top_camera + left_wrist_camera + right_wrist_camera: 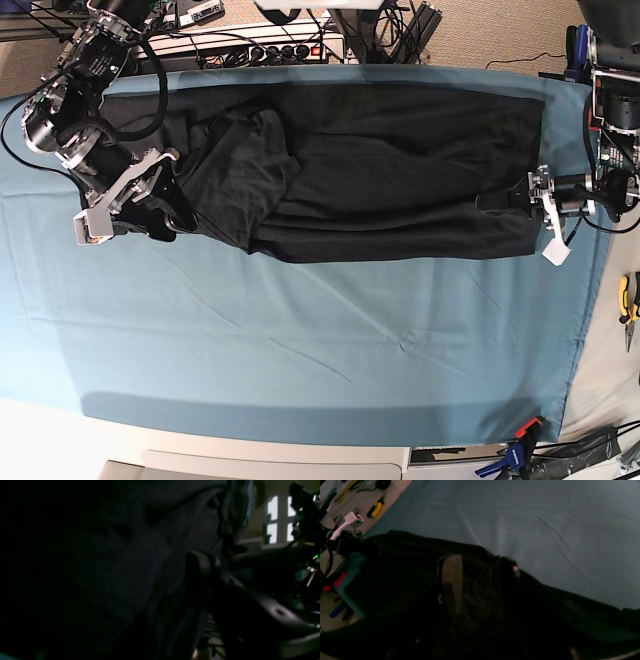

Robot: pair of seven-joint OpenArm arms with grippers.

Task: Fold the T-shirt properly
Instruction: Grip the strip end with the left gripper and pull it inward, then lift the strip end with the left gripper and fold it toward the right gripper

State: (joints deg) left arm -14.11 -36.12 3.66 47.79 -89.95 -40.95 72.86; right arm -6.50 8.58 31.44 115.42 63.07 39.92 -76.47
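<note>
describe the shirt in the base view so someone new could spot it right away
A teal cloth covers the table; along its far half lies a long black T-shirt, stretched between the two arms. It is the only dark fabric on the cloth, smooth toward the left gripper and bunched into folds near the right gripper.

T-shirt (400, 170): plain black, soft fabric; lies stretched lengthwise across the far half of the table in the base view, folded into a long band; flat and smooth on that view's right; bunched and wrinkled in overlapping folds on its left; near edge straight, slightly slanted; no graphic visible.
</note>
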